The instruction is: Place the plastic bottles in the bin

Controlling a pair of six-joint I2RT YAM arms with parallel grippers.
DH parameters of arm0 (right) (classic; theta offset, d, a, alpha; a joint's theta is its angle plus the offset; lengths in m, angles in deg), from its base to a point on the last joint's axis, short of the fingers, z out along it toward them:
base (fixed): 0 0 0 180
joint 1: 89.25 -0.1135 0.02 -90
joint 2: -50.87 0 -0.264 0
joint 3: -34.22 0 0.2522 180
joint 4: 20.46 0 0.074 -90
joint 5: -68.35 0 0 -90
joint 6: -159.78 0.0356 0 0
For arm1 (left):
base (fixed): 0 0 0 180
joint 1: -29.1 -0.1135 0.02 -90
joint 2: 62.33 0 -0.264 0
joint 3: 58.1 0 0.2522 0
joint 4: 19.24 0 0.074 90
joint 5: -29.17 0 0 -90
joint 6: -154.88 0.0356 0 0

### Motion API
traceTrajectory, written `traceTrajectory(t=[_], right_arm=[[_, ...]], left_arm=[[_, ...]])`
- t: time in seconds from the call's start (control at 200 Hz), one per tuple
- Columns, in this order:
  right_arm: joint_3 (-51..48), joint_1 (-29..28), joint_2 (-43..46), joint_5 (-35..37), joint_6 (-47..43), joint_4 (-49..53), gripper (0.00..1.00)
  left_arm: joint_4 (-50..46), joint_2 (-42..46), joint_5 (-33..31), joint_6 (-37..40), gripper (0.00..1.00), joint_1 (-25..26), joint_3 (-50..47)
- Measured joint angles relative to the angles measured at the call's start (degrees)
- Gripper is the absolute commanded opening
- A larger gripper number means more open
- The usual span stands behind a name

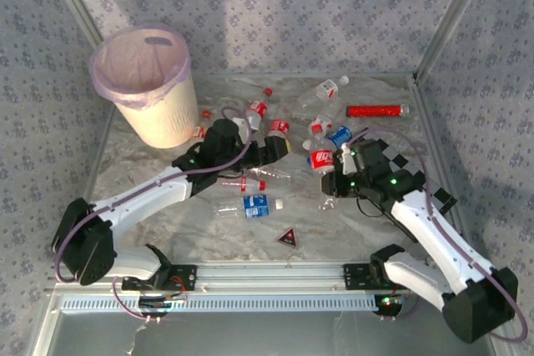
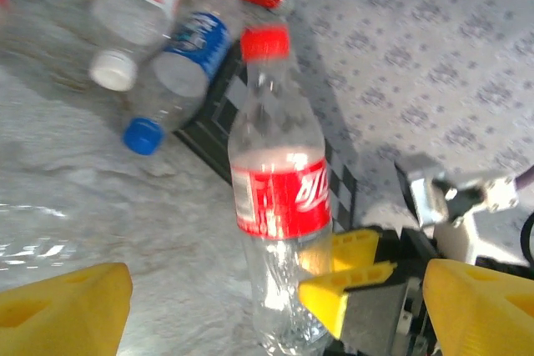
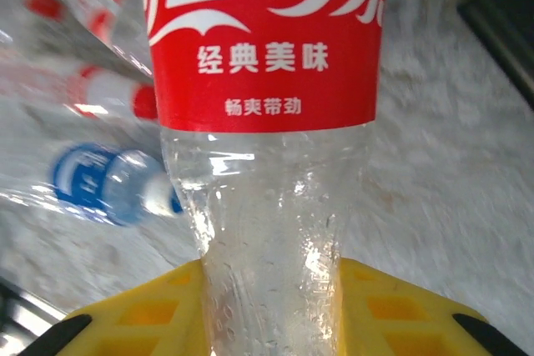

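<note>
Barely begun, I judge: the bin (image 1: 163,118), upper left in the top view, looks empty; the plastic bottles (image 1: 254,206) lie scattered mid-frame on the worktop (image 1: 183,223). The right gripper (image 3: 271,289) has its fingers pinched on one red-label bottle (image 3: 267,56); the left gripper (image 2: 275,298) gapes wide, holding nothing.

We see walls (image 1: 292,14) grey-lilac w/ small floral print; table (image 1: 192,231) marbled grey-white. At 10 o'clock, bin (image 1: 163,122) cream-white, its liner (image 1: 138,60) translucent pink-lilac. At 2 o'clock, tube (image 1: 377,110) red. At 6 o'clock, small triangle (image 1: 289,237) dark w/ red mark. Near centre, blue-label bottle (image 1: 254,206) clear, white cap. We note the red-label bottle (image 3: 263,64): clear body, red band w/ white script, red cap (image 2: 265,42). Right tool (image 3: 271,298) pads (image 3: 150,327) yellow, black-edged; left tool (image 2: 271,289) yellow too. Arms (image 1: 150,193) white w/ black joints, purple cables; b/w checker board under right one.
</note>
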State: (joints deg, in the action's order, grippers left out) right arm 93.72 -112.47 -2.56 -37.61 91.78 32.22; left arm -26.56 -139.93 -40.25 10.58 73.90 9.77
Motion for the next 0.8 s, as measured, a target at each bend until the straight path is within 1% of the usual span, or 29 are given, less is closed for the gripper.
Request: traceTrajectory(t=[0.1,0.26,0.42,0.565,0.68,0.72,0.8], right_arm=[[-0.31,2.1,1.88,-5.73,1.27,-5.55,0.34],[-0.52,1.49,1.55,-12.11,2.64,-11.32,0.34],[-0.55,-0.55,0.7,-13.81,3.37,-13.88,0.34],[-0.55,-2.27,-0.13,-14.25,3.87,-16.04,0.34],[-0.55,-2.27,-1.22,-14.14,3.96,-16.33,0.34],[-0.52,-2.27,-1.51,-14.05,3.93,-16.52,0.37],[-0.35,-2.25,-1.88,-14.03,3.96,-16.68,0.5]], left_arm=[[3.32,-2.78,1.6,-0.48,0.9,2.12,1.36],[7.37,-6.84,2.82,-0.92,0.84,3.93,3.02],[8.37,-9.84,2.75,-0.85,0.78,4.22,5.29],[8.33,-11.37,2.29,-0.68,0.66,4.22,6.1],[6.88,-11.47,1.55,0.31,0.56,4.07,6.51],[6.14,-11.47,1.22,0.7,0.53,4.02,6.88],[4.39,-11.45,0.9,1.7,0.47,3.96,7.76]])
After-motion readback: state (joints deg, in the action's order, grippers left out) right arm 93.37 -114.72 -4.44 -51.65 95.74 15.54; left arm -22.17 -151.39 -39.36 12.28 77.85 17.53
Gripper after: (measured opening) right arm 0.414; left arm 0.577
